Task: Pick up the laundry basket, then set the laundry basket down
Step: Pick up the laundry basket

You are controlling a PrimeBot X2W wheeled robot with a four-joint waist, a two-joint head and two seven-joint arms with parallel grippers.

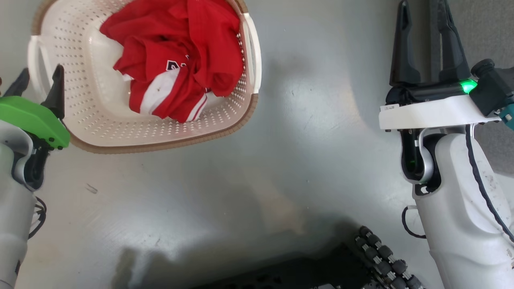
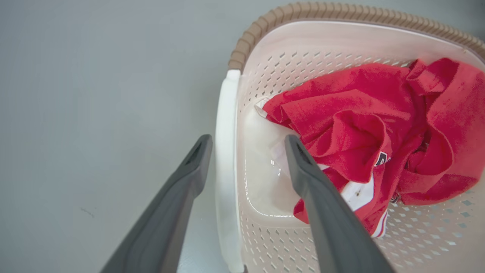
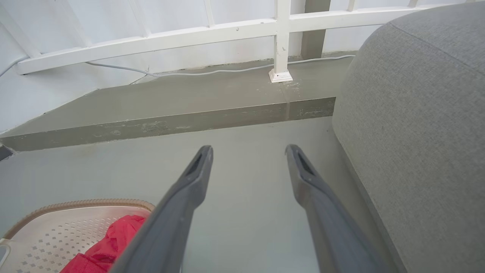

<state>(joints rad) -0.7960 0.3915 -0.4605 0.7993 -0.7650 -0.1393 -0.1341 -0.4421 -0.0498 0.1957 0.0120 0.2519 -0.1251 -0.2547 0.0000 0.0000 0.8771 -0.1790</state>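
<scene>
The laundry basket (image 1: 100, 120) stands on the grey floor at the upper left of the head view, cream-white and perforated with a brown rim. A crumpled red and white garment (image 1: 180, 48) lies inside it. My left gripper (image 1: 39, 86) is open at the basket's left side. In the left wrist view my left gripper (image 2: 248, 144) straddles the white loop handle (image 2: 226, 151), with one finger outside the laundry basket (image 2: 303, 49) and one inside, beside the garment (image 2: 360, 113). My right gripper (image 1: 421, 16) is open far to the right, holding nothing. In the right wrist view my right gripper (image 3: 248, 151) hangs over bare floor, with the laundry basket (image 3: 57, 227) at lower left.
A grey upholstered seat (image 3: 416, 113) rises close on the right of my right gripper. A raised grey step (image 3: 170, 113) and a white railing (image 3: 280, 41) lie ahead. My wheeled base (image 1: 381, 257) shows at the bottom of the head view.
</scene>
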